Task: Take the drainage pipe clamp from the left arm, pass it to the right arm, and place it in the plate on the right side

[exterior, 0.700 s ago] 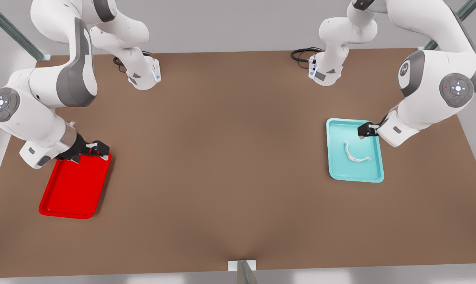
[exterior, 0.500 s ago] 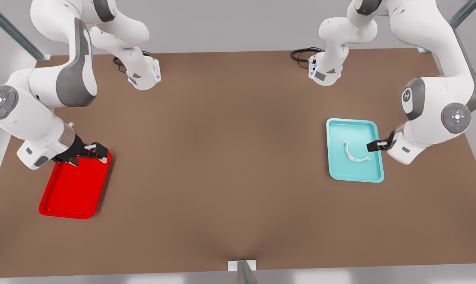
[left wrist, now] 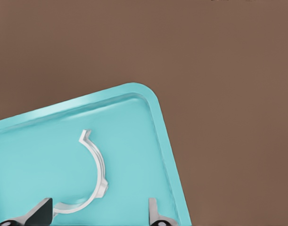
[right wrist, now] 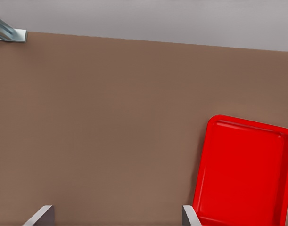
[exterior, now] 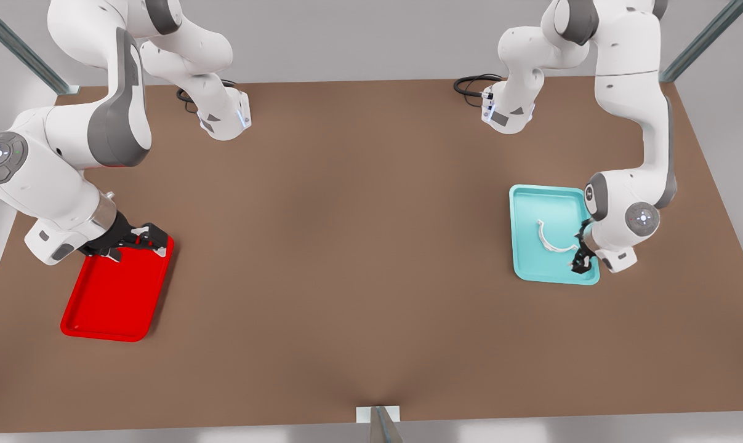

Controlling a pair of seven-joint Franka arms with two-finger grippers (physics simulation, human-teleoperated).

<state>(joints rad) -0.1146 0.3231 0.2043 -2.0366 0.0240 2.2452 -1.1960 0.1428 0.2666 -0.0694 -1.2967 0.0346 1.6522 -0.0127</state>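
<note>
Front view: left hand [exterior: 579, 263] open over teal tray [exterior: 527, 268] edge — clamp [exterior: 554, 241] beside.

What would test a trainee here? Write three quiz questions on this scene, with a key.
1. True or false: the thin white plastic C-shaped clamp lies in the teal rectangular plastic tray.
2. Which open gripper hovers over that tray? A left gripper B right gripper
3. Fill in: the ___ gripper hangs at the edge of the bright red rectangular plastic tray.
Key: 1 true; 2 A; 3 right.
</note>
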